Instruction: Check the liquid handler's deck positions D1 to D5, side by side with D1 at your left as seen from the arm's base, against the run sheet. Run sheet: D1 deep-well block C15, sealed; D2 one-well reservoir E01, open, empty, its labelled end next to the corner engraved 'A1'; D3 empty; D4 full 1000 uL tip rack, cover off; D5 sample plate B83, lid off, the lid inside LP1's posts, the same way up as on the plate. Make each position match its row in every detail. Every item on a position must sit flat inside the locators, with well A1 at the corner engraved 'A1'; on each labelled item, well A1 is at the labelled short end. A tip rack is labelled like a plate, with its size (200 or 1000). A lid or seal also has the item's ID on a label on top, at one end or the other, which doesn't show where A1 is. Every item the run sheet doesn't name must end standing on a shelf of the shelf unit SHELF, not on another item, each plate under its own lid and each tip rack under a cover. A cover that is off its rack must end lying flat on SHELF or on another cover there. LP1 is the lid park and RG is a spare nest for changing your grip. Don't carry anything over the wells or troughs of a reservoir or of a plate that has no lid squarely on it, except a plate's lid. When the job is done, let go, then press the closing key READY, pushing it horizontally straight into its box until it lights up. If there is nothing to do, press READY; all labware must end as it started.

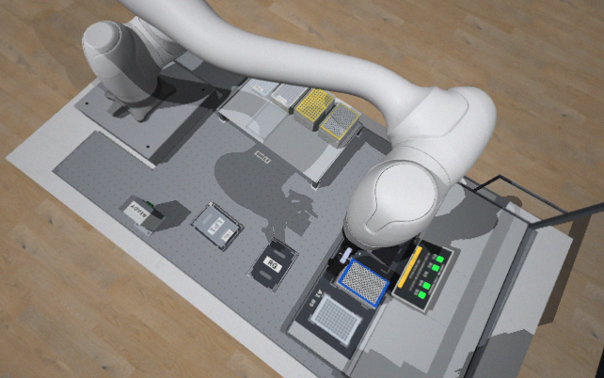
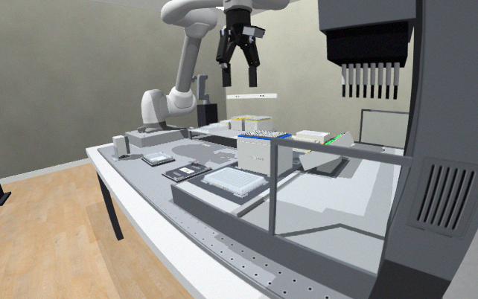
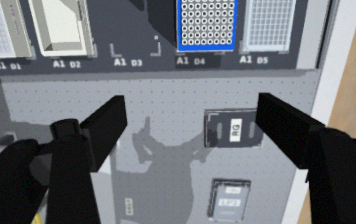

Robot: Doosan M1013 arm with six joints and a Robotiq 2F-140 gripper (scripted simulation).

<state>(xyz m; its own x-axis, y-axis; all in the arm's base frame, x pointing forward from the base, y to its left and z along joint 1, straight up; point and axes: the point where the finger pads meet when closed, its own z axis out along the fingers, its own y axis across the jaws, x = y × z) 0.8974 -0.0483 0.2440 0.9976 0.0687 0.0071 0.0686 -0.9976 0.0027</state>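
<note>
White arm (image 1: pixel 405 197) apparently hides D1–D3.

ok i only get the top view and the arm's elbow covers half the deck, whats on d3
Observer: D3 holds nothing. The wrist view shows only its corner locators.
Operator: and d2
Observer: D2 holds an open one-trough reservoir, and it looks empty.
Operator: gripper carrying anything
Observer: No. In the exterior view the gripper hangs high and open, with nothing between its fingers.
</note>
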